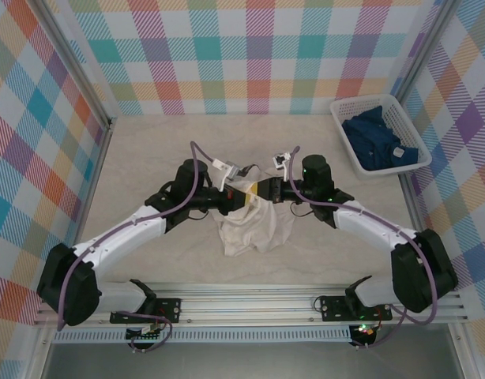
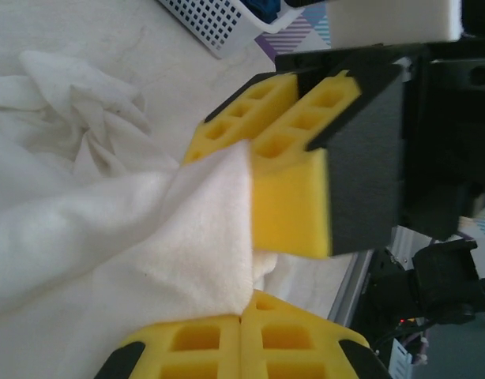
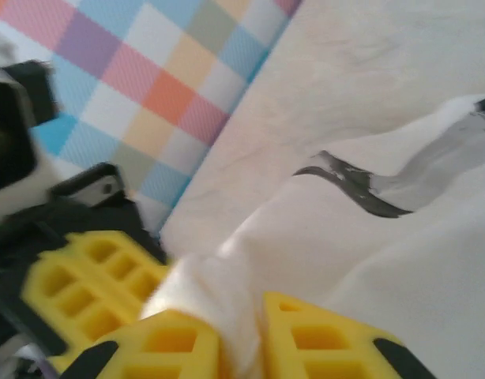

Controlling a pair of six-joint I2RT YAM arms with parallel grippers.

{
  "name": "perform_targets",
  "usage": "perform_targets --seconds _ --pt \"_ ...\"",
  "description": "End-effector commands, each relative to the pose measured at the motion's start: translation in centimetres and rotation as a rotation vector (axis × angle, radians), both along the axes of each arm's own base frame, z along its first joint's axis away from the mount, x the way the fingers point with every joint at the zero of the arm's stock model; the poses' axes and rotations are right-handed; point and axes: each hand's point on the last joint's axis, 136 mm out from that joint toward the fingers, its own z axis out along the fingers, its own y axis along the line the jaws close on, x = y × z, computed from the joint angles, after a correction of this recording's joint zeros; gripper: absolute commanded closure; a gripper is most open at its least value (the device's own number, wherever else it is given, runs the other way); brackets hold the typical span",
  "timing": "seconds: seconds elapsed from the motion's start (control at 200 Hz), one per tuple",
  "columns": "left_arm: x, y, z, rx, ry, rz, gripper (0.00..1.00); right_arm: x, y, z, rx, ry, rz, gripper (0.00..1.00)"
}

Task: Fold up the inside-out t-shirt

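Note:
The inside-out t-shirt (image 1: 250, 229) is a white bunched heap in the middle of the table, drawn up to a peak where both grippers meet. My left gripper (image 1: 244, 196) comes in from the left and is shut on an edge of the cloth (image 2: 108, 237), its yellow fingers pressed together (image 2: 244, 324). My right gripper (image 1: 264, 189) faces it tip to tip. Its jaws stand slightly apart (image 3: 242, 347) with a fold of the shirt (image 3: 385, 260) still between them. A dark curved mark (image 3: 361, 193) shows on the cloth.
A white mesh basket (image 1: 361, 101) at the back right holds a dark blue garment (image 1: 381, 142); its corner (image 2: 211, 24) is near in the left wrist view. Plaid walls close three sides. A metal rail (image 1: 250, 304) runs along the near edge.

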Motion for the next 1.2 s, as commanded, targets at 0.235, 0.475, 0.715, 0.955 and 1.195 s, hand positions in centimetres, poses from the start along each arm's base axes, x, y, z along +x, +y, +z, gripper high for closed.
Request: perform_targets --seconds 0.235,0.475,0.715,0.955,1.195 --pt "-1.8 0.8 4.7 -0.031 0.299 0.067 1.0 -2.2 -3.2 2.4 -0.372 -0.483 -0.04 0.43" --pt "-2.0 0.8 5.7 -0.036 0.316 0.068 1.0 -6.1 0.9 2.8 -0.321 -0.625 0.153 0.53" --pt "-1.6 1.1 5.1 -0.021 0.304 0.097 1.0 -4.0 3.2 2.3 -0.332 -0.55 0.126 0.81" --pt "2.2 7.5 1.9 0.22 0.086 0.444 0.85 -5.9 3.3 3.0 -0.091 -0.313 0.219 1.0" --pt "-1.3 6.6 1.9 0.138 0.026 0.33 0.53 -4.2 3.9 3.6 0.062 -0.135 0.176 1.0"
